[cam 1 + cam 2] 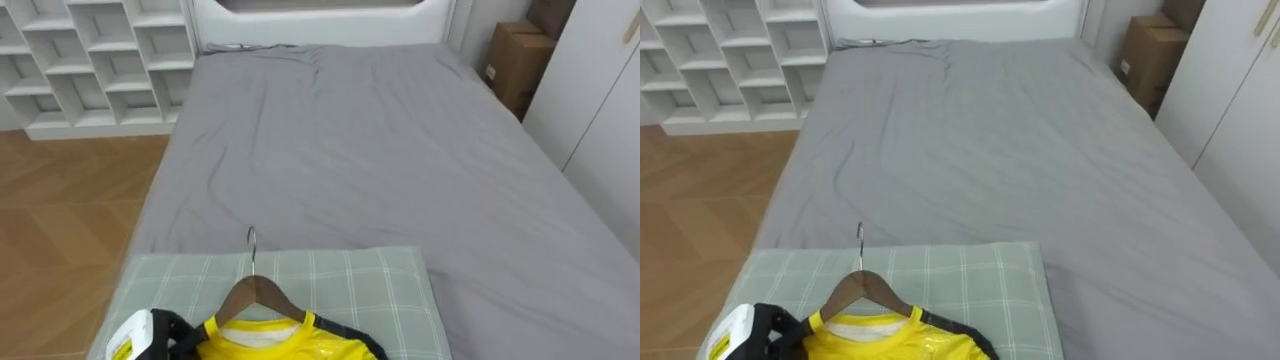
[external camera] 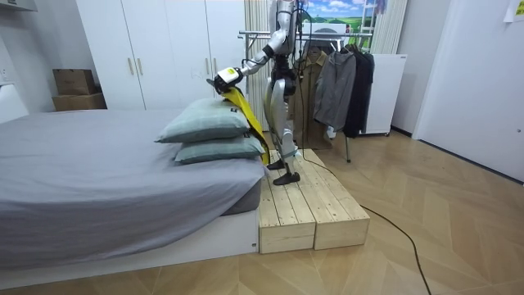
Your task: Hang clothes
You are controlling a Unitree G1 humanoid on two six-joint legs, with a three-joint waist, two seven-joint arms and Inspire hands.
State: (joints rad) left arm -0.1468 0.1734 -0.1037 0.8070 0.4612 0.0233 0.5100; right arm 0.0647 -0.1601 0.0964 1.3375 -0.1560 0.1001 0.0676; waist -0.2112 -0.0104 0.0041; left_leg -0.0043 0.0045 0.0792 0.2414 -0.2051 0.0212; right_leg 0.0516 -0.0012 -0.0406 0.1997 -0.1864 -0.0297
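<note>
Room view: one yellow garment (image 2: 248, 120), two stacked pillows (image 2: 205, 128), one bed (image 2: 90, 172).

The bed (image 1: 380, 150) is covered with a grey sheet that is slightly wrinkled. At the near end, two pale green checked pillows are stacked, the upper pillow (image 2: 205, 123) resting directly on the lower pillow (image 2: 219, 151), which lies on the sheet. Beside this end of the bed, a low wooden platform (image 2: 307, 209) is placed on the wooden floor (image 2: 458, 213).
</note>
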